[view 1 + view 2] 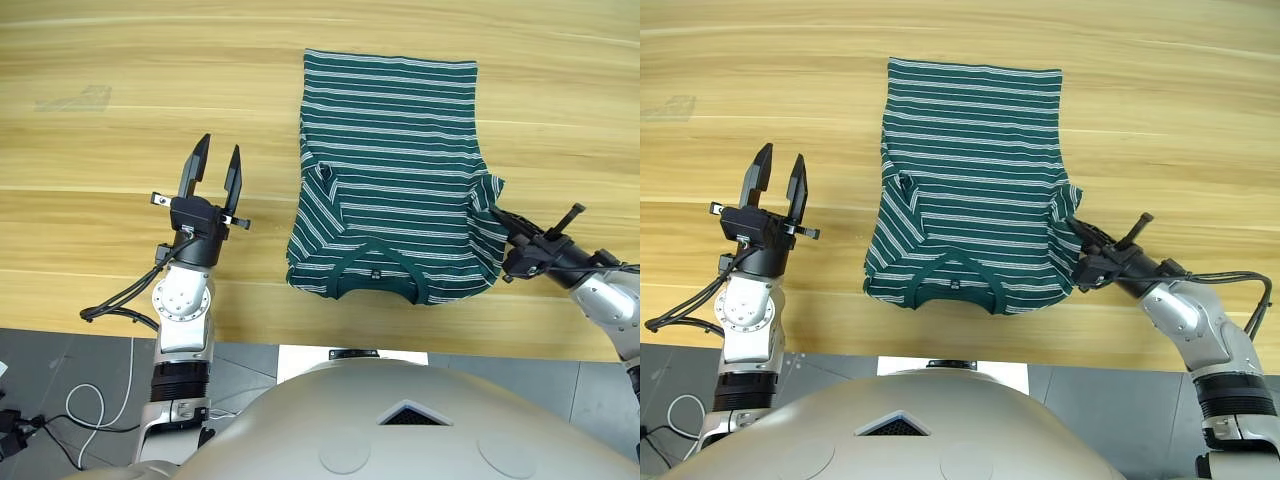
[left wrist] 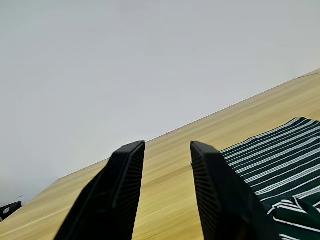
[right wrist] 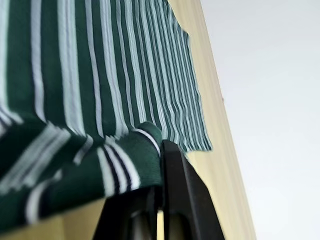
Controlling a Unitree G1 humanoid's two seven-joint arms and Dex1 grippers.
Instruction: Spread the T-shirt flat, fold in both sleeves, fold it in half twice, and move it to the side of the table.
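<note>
Green stripy T-shirt (image 1: 390, 150) lies flat; right gripper (image 1: 497, 212) pinches its sleeve (image 1: 488, 190), likely to fold it; left gripper (image 1: 217, 160) hangs open.

The setting appeared to be a robotics laboratory or test room. A long, light wood-grain laminate counter (image 1: 100, 250) stood above a dark grey tiled floor (image 1: 50, 355), on which a loose white cable (image 1: 70, 402) lay in a loop. A plain white wall (image 2: 150, 60) rose beyond the counter's far edge.
</note>
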